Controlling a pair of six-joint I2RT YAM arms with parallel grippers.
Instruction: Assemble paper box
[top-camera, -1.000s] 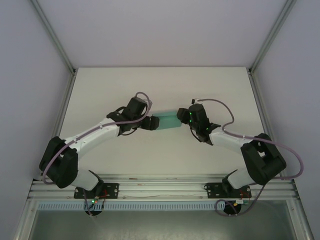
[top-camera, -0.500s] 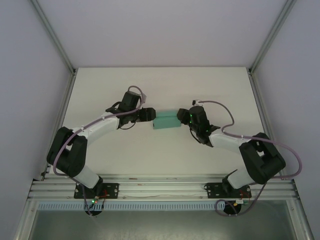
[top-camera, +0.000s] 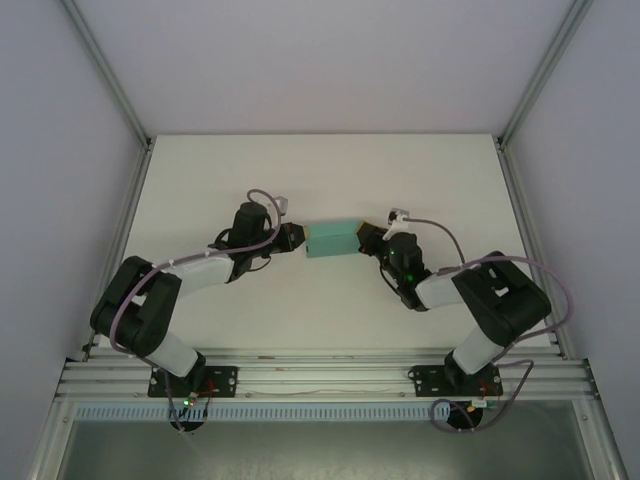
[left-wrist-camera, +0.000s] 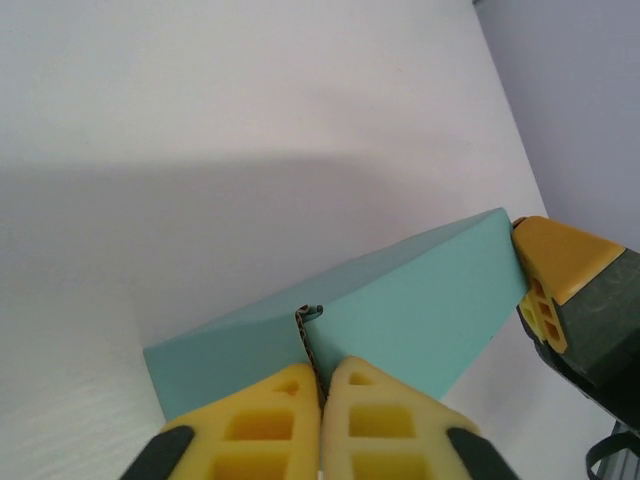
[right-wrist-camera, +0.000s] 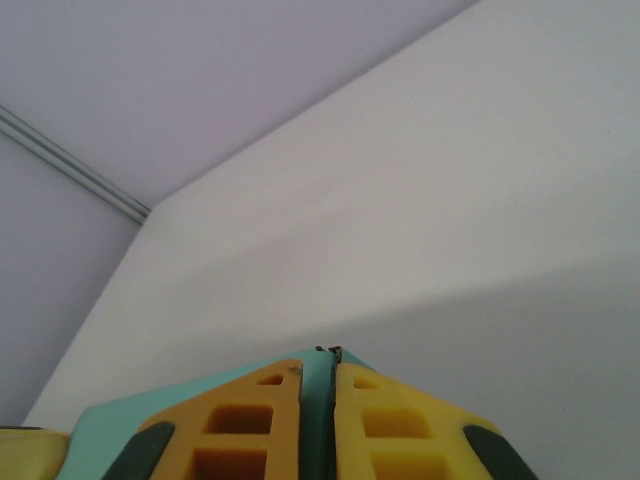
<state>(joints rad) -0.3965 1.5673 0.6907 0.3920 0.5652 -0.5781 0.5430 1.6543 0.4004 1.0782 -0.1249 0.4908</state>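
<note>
Left tool (left-wrist-camera: 322, 374) and right tool (right-wrist-camera: 330, 374) each pinch the paper box (left-wrist-camera: 420, 310) (opposite ends).

1 paper box (top-camera: 333, 240) (teal) and 2 grippers (top-camera: 300, 237) (top-camera: 366, 238).

White matte table (top-camera: 200, 180), metal rail (top-camera: 320, 365) along near edge, teal paper box (top-camera: 333, 240) at its middle

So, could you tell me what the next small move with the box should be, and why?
Probably open the left gripper slightly and back it off. The box already looks like a closed rectangular block, with a gripper shut on a thin edge of it at each end, so the right gripper could likely hold it alone.
</note>
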